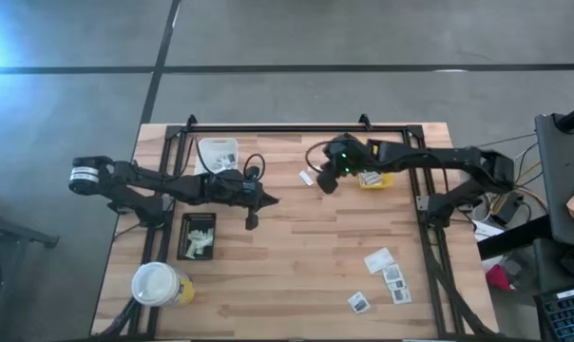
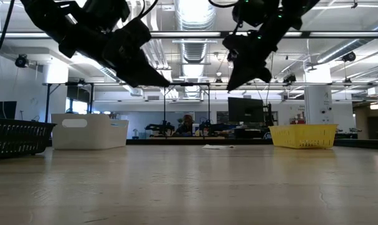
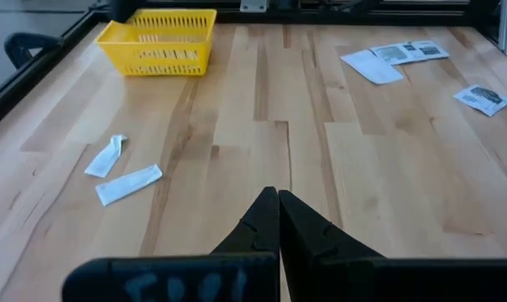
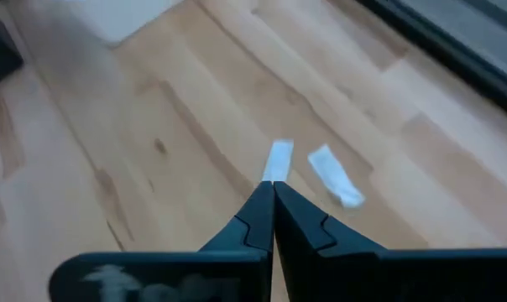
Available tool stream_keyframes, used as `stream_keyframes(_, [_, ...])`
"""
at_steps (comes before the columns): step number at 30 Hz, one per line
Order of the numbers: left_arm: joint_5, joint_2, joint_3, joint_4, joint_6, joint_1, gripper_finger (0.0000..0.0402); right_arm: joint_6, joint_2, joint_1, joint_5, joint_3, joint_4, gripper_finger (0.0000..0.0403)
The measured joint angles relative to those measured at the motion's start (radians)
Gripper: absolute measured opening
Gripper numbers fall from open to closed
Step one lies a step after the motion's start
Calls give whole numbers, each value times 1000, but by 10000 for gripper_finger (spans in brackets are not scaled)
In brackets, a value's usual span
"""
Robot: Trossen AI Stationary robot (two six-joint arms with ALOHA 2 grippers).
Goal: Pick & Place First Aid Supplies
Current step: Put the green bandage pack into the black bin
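The right pincer (image 4: 273, 186), fingers pinched tight on nothing above the desk (image 1: 306, 247), has no pick in hand, so next comes opening and a short move to the white strips, while the left pincer (image 1: 256, 207) waits closed, empty.

White strip (image 4: 279, 159) on the table beyond tool tips, second strip (image 4: 335, 175) beside it, flat.
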Motion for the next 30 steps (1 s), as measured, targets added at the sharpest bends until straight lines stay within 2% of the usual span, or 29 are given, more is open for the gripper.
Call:
stream_keyframes(6, [0, 0, 0, -9, -5, 0, 0, -76, 100, -30, -3, 156, -126, 23])
stream_keyframes(13, [0, 0, 1, -21, -5, 0, 0, -117, 233, -64, -12, 284, -207, 81])
stream_keyframes(16, [0, 0, 1, -24, -5, 0, 0, -96, 293, -93, -60, 327, -251, 101])
stream_keyframes(22, [0, 0, 1, -30, -5, 0, 0, -58, 396, -134, -217, 357, -255, 121])
stream_keyframes(30, [0, 0, 2, -35, -5, 0, 0, -51, 480, -141, -247, 360, -249, 115])
